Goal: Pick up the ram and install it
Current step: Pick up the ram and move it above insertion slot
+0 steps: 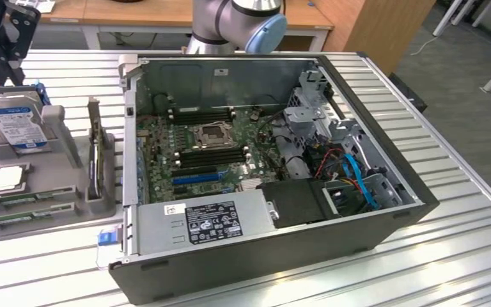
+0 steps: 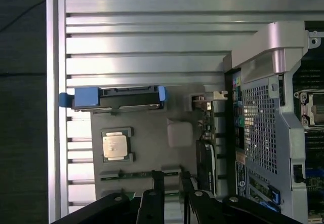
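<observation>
A grey tray [image 1: 51, 176] is set at the edge of the table [image 1: 459, 217] on the exterior view's left. A hard drive [image 1: 13, 125] in a blue-handled frame is stood along the tray's far edge, and a CPU [image 1: 7, 179] is seated nearer its middle. The ram [image 1: 25, 197] is laid flat in a slot along the tray's near edge, and a second green stick [image 1: 11, 219] is held in the next slot just beside it. In the wrist view the gripper [image 2: 171, 181] is seen over this near edge. Its two fingers are held apart with a clear gap, and nothing is clamped between them. They seem to hang above the ram rather than touch it, though this cannot be settled. An expansion card [image 1: 99, 160] is stood upright at the tray's edge nearest the computer case [image 1: 254, 268]. The case is laid open on its side across the table's middle, just beside the tray. Its motherboard [image 1: 202, 137] is exposed, and a power supply [image 1: 207, 220] is mounted at its near edge. The arm [image 1: 237, 19] is seen beyond the case's far edge.
</observation>
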